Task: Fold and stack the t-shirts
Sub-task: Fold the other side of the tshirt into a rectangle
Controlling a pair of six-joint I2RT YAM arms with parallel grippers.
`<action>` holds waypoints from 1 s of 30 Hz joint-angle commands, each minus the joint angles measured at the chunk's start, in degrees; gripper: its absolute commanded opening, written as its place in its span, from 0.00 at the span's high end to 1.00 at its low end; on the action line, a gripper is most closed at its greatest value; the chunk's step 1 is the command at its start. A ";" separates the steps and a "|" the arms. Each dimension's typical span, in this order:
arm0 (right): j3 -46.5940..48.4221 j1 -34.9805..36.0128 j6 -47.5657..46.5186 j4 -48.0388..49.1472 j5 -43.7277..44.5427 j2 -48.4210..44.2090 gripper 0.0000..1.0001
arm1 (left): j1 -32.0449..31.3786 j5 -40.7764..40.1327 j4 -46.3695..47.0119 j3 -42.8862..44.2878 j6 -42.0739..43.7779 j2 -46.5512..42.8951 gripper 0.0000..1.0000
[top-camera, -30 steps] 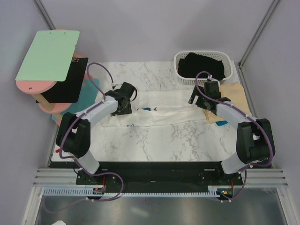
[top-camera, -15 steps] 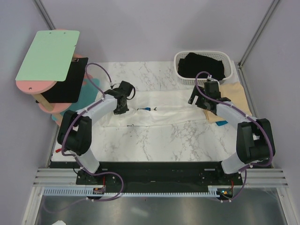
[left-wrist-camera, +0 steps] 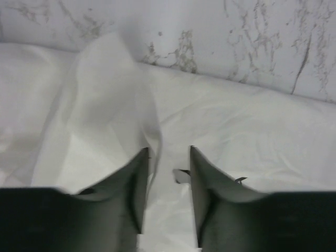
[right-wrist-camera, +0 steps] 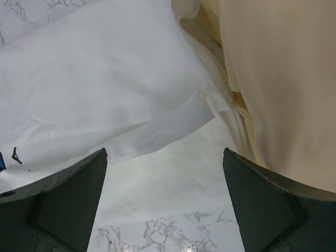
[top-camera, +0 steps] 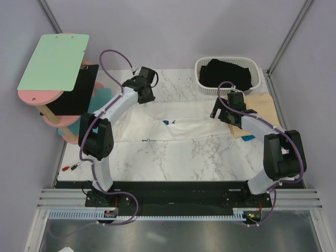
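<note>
Beyond the white tee (top-camera: 178, 126), a basket (top-camera: 200, 76) holds a black tee (top-camera: 228, 73).

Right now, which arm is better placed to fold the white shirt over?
Neither. The left gripper hangs partly open above one end of the white t-shirt. The right gripper hangs open above its other end, gripping nothing.

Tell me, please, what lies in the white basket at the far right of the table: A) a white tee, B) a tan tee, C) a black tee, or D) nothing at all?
C: a black tee is bunched inside the basket, while the tan tee and the white tee lie out on the table.
</note>
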 commanded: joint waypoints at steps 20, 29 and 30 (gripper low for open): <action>0.56 0.17 -4.21 4.52 -5.31 0.53 0.81 | 0.78 -11.82 -1.75 -11.09 3.97 -4.18 0.98; 9.25 4.04 -7.46 -1.26 -2.07 11.67 1.00 | 2.45 -9.80 -4.48 -11.45 4.05 1.52 0.98; 9.96 4.21 -7.55 -1.88 -2.07 12.91 1.00 | 2.98 -9.72 -4.65 -11.62 3.96 2.22 0.98</action>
